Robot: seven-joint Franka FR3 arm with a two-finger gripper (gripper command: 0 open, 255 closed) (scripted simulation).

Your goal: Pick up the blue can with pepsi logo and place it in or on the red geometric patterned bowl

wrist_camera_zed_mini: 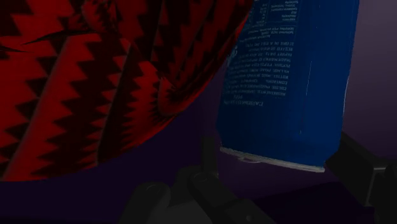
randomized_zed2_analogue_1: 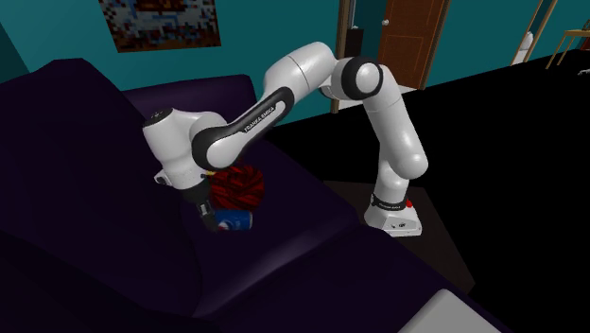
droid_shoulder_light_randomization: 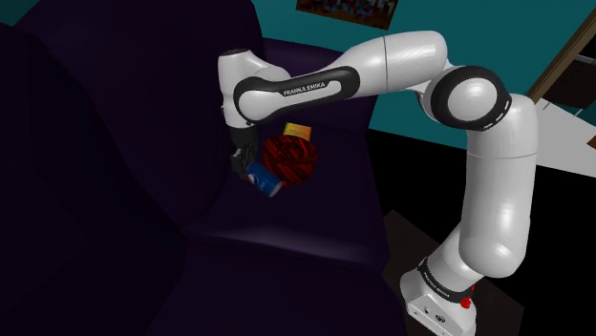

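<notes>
Hand (wrist_camera_zed_mini: pixel 280 156) clasps cylindrical blue can (wrist_camera_zed_mini: pixel 289 76) | red zigzag-patterned bowl (wrist_camera_zed_mini: pixel 95 83) just beside

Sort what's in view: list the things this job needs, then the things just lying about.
Job: blue Pepsi can, red zigzag-patterned bowl, gripper clasping the can.
Lying about: yellow item beyond the bowl, dark purple sofa, wall picture, wooden door.

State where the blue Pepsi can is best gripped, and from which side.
Probably across the curved wall of the blue Pepsi can near its end rim, approaching lengthwise from that end: it lies on its side on the dark sofa, the red zigzag bowl close alongside.
</notes>
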